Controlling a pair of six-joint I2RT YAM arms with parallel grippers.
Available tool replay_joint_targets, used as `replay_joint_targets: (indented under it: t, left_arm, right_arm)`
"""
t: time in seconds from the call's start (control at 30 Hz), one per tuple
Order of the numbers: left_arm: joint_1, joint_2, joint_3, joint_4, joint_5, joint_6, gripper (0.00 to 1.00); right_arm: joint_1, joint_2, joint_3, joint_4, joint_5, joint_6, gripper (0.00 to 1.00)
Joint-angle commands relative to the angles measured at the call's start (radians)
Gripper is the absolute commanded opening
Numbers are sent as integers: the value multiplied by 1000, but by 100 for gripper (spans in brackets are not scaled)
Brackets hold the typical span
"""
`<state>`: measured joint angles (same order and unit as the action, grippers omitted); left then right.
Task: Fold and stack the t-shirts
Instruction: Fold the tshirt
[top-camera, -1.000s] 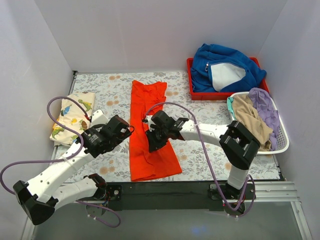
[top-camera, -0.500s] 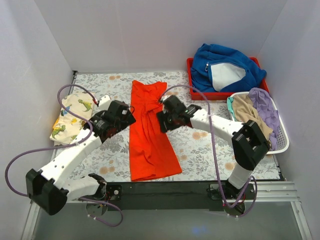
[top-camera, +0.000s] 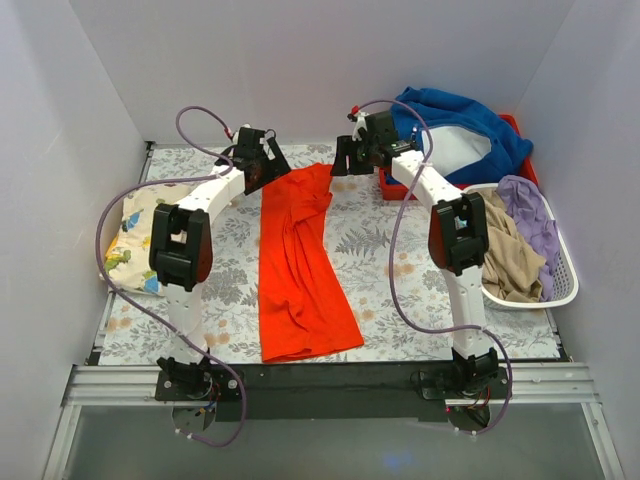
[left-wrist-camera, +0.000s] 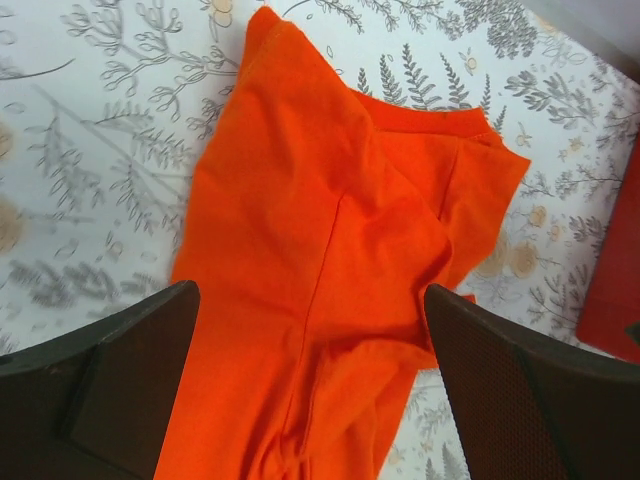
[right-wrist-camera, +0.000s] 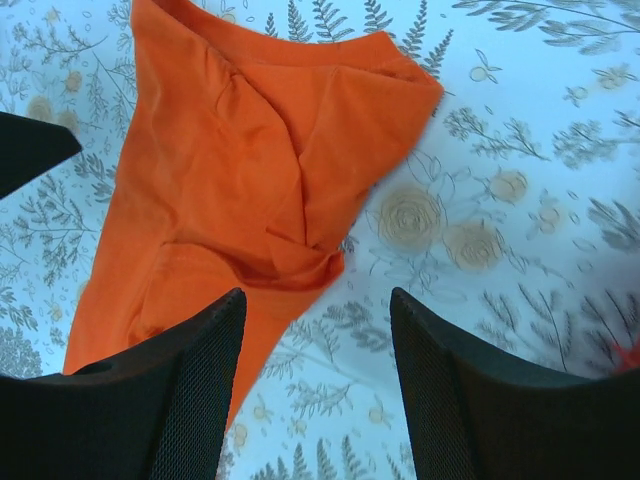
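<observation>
The orange-red t-shirt (top-camera: 298, 262) lies folded into a long strip down the middle of the flowered table cover, its collar end at the far side. It also shows in the left wrist view (left-wrist-camera: 330, 260) and the right wrist view (right-wrist-camera: 240, 170). The cream dinosaur-print t-shirt (top-camera: 128, 240) lies folded at the left edge, partly behind the left arm. My left gripper (top-camera: 258, 170) hangs open and empty over the shirt's far left corner. My right gripper (top-camera: 352, 160) hangs open and empty just right of the shirt's far right corner.
A red tray (top-camera: 390, 186) at the far right holds a thick blue garment (top-camera: 450, 130). A white basket (top-camera: 566, 280) with tan and purple clothes stands at the right edge. White walls close in the table on three sides.
Both arms have stretched from the shirt's middle out to its far end and now hang over its two far corners. The shirt lies as before.
</observation>
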<state>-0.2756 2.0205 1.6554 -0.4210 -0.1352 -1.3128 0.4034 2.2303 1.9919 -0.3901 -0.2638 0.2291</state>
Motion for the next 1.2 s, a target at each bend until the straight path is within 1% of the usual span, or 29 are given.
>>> replay_joint_targets:
  t: [0.0,0.03,0.1,0.17,0.2,0.33,0.4,0.5,0.57,0.63,0.67,0.73,0.77,0.8,0.87,0.9,0.97,1.0,1.03,1.07,1.1,1.17]
  left_arm:
    - [18,82,111,42,111,67,95]
    - [19,111,179,36,124,73,95]
    - [19,194,246,-12,134,79,95]
    - [21,228,299,-10,134,78,95]
    - [22,239,314,-2,181,75,95]
    - [24,322,409,-1,223,73,95]
    - [24,363,493,-45,229,73,95]
    - [26,431,590,-126,192,93,95]
    - [29,449,601,-154,149,109,95]
    - [32,452,592,-160,149,113,93]
    - [33,446,584,-156,113,119,90]
    - [33,446,573,-151,105,126,84]
    - [35,449,573,-148,95,138,79]
    - [33,457,575,-150,88,142,70]
    - [33,468,595,-163,72,150,62]
    - [33,477,598,-168,59,156,49]
    - [33,488,607,-174,51,165,34]
    - [33,492,612,-179,45,172,25]
    - [35,504,615,-183,40,175,12]
    - [35,509,622,-191,36,178,2]
    - [36,517,627,-197,31,179,0]
    - [41,524,629,-214,20,176,0]
  right_arm:
    - [-14,133,174,-13,-156,22,66]
    - [-23,159,203,-13,-184,32,66]
    - [-29,218,266,-13,-228,53,66]
    - [-29,230,271,-3,-235,56,66]
    - [-29,230,251,6,-242,53,66]
    - [-29,207,180,36,-258,42,66]
    - [-29,207,170,39,-267,38,65]
    - [-29,195,136,39,-269,26,65]
    - [-29,181,102,46,-264,18,65]
    - [-31,163,79,56,-262,15,64]
    - [-31,157,59,60,-261,13,64]
    - [-29,144,42,63,-259,12,64]
    - [-29,141,29,69,-259,10,64]
    - [-29,137,22,71,-261,12,64]
    - [-29,132,10,77,-261,13,63]
    - [-29,126,-4,79,-261,13,63]
    - [-29,121,-16,82,-259,12,63]
    - [-29,117,-27,85,-259,15,63]
    - [-29,114,-31,86,-259,15,62]
    - [-29,112,-38,86,-259,15,62]
    - [-29,109,-42,91,-258,13,62]
    - [-29,106,-51,91,-250,13,62]
